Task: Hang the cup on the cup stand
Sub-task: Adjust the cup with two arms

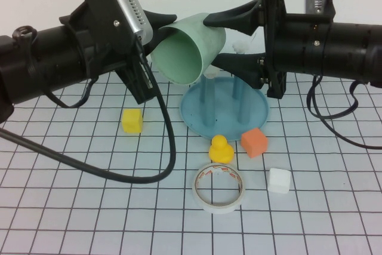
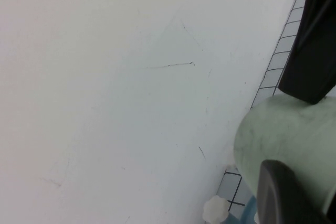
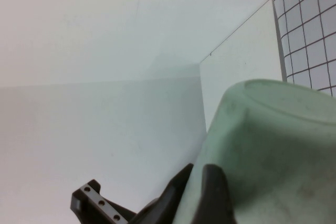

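Mint-green plastic is what you are handling here: the cup is hanging in the air, tilted with its open mouth facing down toward the near left, just above and partly in front of the cup stand and its blue pegs. Expect it to be light, stiff but thin-walled and smooth, so it is probably going to slip if squeezed weakly; the closed base end is likely the safest place to grip.

Your right hand is reaching in from the right with its fingers spread wide across the cup's base end, one above and one below, clamping it. Your left hand is sitting at the cup's left, its fingers together, the tips at the rim; whether they are pinching the wall is unclear.

From above you are getting the stand, a yellow duck, an orange cube and a tape roll on the tabletop. The left wrist view, like the high one, is showing a white peg cap just below the cup; the right wrist view is giving the cup's wall and base, a finger and the gridded tabletop.
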`<state>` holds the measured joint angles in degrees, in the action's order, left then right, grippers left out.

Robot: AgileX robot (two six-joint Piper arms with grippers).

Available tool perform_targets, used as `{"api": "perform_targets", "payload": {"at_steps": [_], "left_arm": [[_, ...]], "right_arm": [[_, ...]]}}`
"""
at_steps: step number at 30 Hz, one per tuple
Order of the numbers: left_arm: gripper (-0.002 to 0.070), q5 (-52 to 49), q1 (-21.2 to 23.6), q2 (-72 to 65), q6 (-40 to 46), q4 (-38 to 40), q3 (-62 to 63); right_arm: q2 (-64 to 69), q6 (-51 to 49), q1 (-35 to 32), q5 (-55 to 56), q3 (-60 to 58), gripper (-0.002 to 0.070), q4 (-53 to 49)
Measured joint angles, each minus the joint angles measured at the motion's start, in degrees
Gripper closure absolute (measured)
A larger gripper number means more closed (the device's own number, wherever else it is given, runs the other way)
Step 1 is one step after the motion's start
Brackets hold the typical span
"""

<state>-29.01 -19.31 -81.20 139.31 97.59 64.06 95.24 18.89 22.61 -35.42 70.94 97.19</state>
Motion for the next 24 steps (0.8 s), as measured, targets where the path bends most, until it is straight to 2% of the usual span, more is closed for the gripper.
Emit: {"api": "perform_targets", "payload": {"at_steps": [19,21,24], "left_arm": [[0.0657,0.45,0.00,0.00,-1.56,-0.04,0.00],[0.0657,0.30,0.00,0.00,-1.56,-0.13,0.00],[0.0657,-0.77,-0.25,0.00,-1.56,-0.25,0.00]], "right_arm": [[0.13,-0.15,0.00,0.26,0.04,0.0193,0.12],[0.13,0.28,0.00,0.26,0.04,0.0164,0.12],[0.39,1.12,0.11,0.36,0.04,0.0059,0.02]]}}
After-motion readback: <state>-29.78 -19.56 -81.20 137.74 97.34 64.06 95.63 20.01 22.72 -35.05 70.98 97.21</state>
